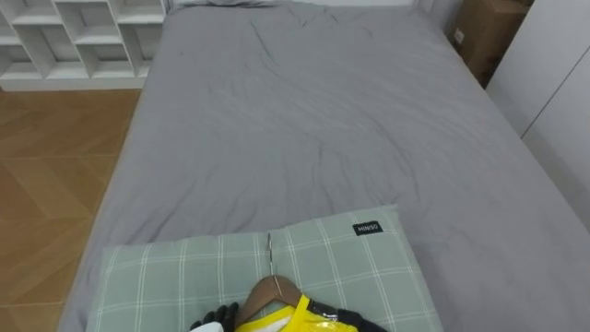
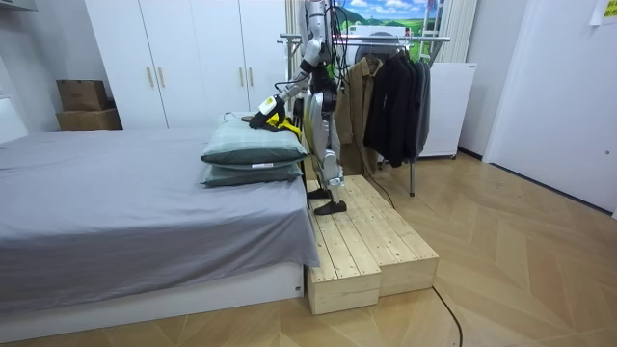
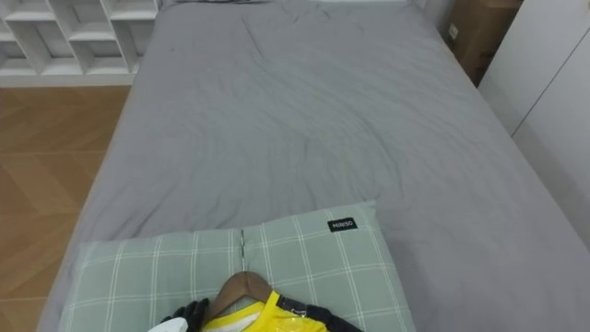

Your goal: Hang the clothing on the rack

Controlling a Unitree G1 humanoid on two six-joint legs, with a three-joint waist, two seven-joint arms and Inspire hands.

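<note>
A wooden hanger (image 1: 269, 290) with a yellow-and-black garment (image 1: 297, 319) sits over the green checked pillow (image 1: 166, 277), near its small black printed label (image 1: 368, 228). The left hand (image 1: 221, 316) is at the hanger's shoulder, and I cannot tell its grip.

Head stereo pair looks down, close over green checked pillow (image 1: 175, 277) and grey-sheeted bed (image 1: 323, 120); distant room camera sees both side-on.
</note>
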